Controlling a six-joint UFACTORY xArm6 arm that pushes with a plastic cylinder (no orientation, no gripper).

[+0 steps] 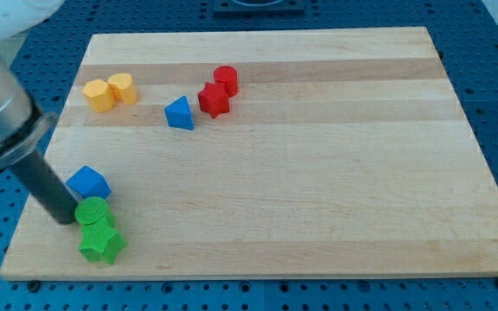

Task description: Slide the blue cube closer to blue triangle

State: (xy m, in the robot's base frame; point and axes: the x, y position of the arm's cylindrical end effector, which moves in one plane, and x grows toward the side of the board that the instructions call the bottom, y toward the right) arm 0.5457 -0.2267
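The blue cube [88,182] lies near the board's left edge, toward the view's bottom. The blue triangle [179,113] lies well up and to the right of it, in the upper middle-left of the board. My tip [66,217] rests on the board just below and left of the blue cube, close to its lower left side and right beside the green cylinder [92,211]. The dark rod rises from the tip up and to the left out of the view.
A green star [100,243] sits under the green cylinder. A red star [213,100] and a red cylinder [226,79] lie right of the blue triangle. A yellow hexagon [98,95] and a yellow heart-like block [123,87] lie at the upper left.
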